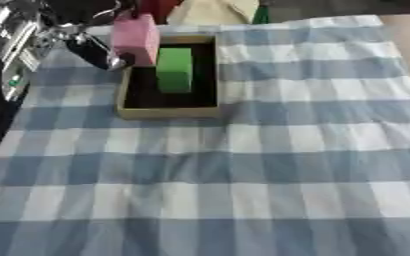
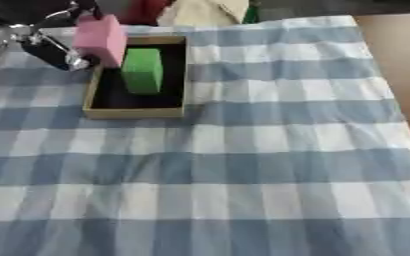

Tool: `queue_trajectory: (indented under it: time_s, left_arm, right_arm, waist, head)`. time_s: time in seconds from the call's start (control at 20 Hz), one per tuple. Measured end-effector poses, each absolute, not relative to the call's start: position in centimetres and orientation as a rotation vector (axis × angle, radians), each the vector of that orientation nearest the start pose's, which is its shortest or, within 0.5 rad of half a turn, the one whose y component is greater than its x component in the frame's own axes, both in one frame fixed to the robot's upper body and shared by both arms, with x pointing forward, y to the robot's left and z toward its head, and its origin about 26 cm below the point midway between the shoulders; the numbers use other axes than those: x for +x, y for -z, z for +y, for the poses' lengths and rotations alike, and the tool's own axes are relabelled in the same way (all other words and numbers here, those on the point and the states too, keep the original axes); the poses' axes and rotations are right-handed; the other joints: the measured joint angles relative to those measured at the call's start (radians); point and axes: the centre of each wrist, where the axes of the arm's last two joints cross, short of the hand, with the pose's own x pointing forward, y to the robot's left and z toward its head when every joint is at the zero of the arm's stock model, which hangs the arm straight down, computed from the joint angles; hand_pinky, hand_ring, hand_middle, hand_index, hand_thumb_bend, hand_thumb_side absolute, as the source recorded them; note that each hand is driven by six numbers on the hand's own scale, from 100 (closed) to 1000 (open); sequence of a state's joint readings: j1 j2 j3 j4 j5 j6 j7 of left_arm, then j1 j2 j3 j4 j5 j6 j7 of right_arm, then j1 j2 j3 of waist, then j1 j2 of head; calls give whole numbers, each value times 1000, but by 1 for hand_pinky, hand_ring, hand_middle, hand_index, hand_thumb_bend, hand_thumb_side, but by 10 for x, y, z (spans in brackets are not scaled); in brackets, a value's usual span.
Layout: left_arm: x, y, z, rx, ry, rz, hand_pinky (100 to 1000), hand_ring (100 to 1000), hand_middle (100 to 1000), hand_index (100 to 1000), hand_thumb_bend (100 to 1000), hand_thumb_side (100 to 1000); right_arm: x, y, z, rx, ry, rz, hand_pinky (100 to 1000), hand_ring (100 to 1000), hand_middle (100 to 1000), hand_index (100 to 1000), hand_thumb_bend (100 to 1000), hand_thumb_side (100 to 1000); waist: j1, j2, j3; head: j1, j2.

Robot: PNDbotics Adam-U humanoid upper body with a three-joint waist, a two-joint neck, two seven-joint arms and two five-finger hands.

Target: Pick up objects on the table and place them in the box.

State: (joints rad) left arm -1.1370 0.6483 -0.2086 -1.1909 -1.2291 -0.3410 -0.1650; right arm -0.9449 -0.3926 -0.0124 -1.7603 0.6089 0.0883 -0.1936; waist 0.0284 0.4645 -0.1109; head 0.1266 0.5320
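Note:
A shallow tan box (image 1: 169, 113) with a dark inside sits on the blue-and-white checked cloth at the far left. A green block (image 1: 174, 69) stands inside it, toward the far side. A pink block (image 1: 135, 37) hangs tilted over the box's far left corner, partly above the rim. My left hand (image 1: 95, 50) comes in from the upper left and is shut on the pink block, one dark finger below its left side and others over its top. My right hand shows in neither view.
My left arm's silver and black parts (image 1: 7, 45) fill the upper left corner. A red thing (image 2: 145, 10) and a cream thing (image 2: 204, 11) lie past the far edge. Bare tabletop (image 2: 401, 60) shows at the right.

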Motion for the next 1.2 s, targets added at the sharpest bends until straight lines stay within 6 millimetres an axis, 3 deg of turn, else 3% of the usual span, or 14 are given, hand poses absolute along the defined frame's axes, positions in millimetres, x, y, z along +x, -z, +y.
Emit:
queue_trajectory:
  time_s: [0.5, 0.8, 0.95, 1.05, 1.2]
  left_arm:
    - [451, -353, 281, -1979, -2003, 1822, 544, 480, 319, 512, 159, 360]
    - [457, -339, 283, -1942, -2074, 1856, 556, 502, 357, 562, 228, 434]
    - [457, -336, 283, -1903, -2098, 1905, 670, 642, 557, 743, 358, 509]
    - [457, -337, 282, -1886, -2098, 1924, 699, 712, 642, 792, 410, 538]
    - [455, -339, 280, -1876, -2079, 1931, 709, 753, 697, 825, 429, 546]
  right_arm:
    - [351, -367, -215, 1262, 435, 3192, 772, 732, 477, 721, 264, 717]
    - [351, -364, -216, 1256, 421, 3213, 771, 731, 475, 719, 265, 718]
    - [351, -364, -217, 1258, 418, 3214, 770, 730, 474, 718, 264, 718]
    - [351, -363, -218, 1263, 415, 3217, 770, 730, 474, 718, 264, 717]
    - [352, -362, -219, 1266, 416, 3221, 770, 729, 473, 718, 265, 717]
  waist:
    - [0, 4, 0]
    - [2, 4, -4]
    - [2, 4, -4]
    - [2, 4, -2]
    - [1, 4, 2]
  head:
    - [7, -1]
    - [2, -1]
    - [1, 3]
    - [-1, 4]
    - [-6, 4]
